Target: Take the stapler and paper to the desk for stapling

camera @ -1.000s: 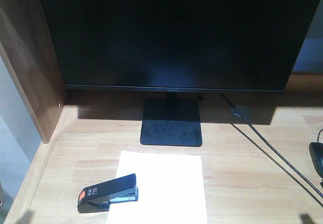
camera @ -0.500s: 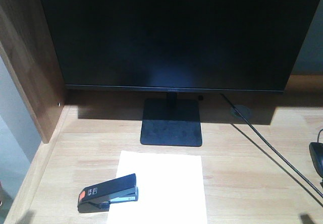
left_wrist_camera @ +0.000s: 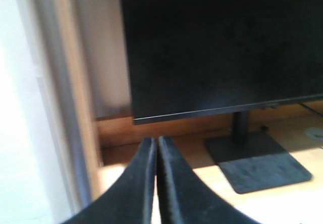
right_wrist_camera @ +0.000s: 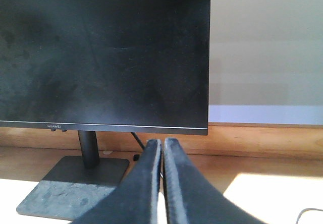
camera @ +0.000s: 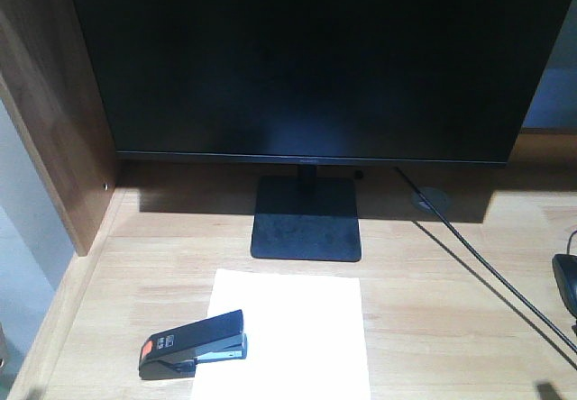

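Note:
The black stapler (camera: 193,344) with an orange patch lies on the left edge of the white paper (camera: 297,332), which lies on the light wood desk (camera: 433,310) in front of the monitor stand. Neither gripper shows in the front view. My left gripper (left_wrist_camera: 156,142) is shut and empty, held above the desk's left end near the side panel. My right gripper (right_wrist_camera: 162,143) is shut and empty, held above the desk right of the monitor stand. Stapler and paper are out of both wrist views.
A large black monitor (camera: 306,58) on a square stand (camera: 306,224) fills the back of the desk. A dark wood side panel (camera: 54,121) stands at the left. A cable (camera: 487,269) runs from the round grommet (camera: 431,200). A dark object (camera: 566,278) sits at the right edge.

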